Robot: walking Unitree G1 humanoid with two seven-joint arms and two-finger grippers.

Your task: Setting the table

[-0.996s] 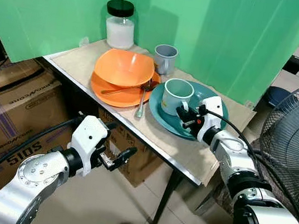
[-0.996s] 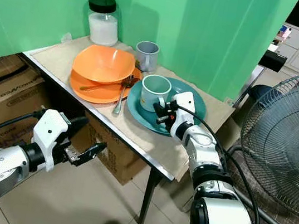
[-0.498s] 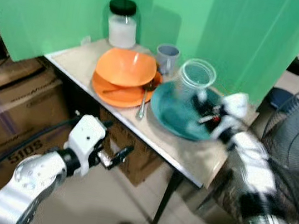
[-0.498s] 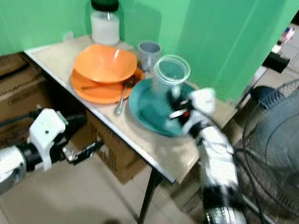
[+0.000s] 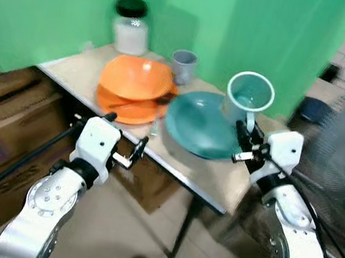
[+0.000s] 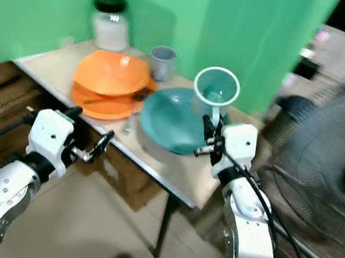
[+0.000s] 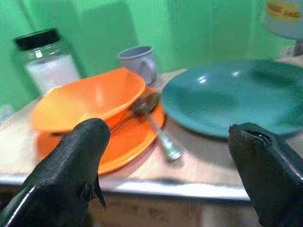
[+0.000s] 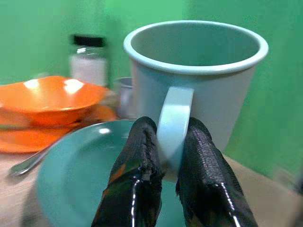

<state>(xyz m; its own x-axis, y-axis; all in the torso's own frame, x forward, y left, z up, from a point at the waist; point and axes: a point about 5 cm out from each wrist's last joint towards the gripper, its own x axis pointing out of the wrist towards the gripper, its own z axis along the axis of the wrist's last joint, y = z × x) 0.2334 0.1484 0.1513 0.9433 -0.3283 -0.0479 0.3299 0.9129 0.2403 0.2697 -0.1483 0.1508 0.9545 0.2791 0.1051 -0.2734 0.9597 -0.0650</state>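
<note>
Pinching only the thin handle, the right gripper [image 8: 163, 163] holds the pale teal mug [image 5: 249, 96] up in the air, with one black finger pressed on each side. The mug hangs just above the far edge of the teal plate [image 5: 202, 124], right in front of the gripper and not touching it. This looks like the risky part. A handle is a small thing to hold, so the mug could swing or slip out if the arm moves fast. It could then fall on the plate, or drop off the table [image 5: 216, 181], because the table edge is close below the gripper.

The left gripper [image 7: 165, 156] waits low, in front of the table edge, with its fingers spread wide and nothing between them. Straight ahead of it lies a spoon [image 7: 156, 123], resting against the orange plate [image 7: 128, 146] with the orange bowl [image 7: 90, 101] on top. Farther off stand a grey cup [image 5: 183, 66] and a glass jar with a black lid [image 5: 130, 27]. If the left arm sinks as it reaches in, it could bump the table and shake them all.
</note>
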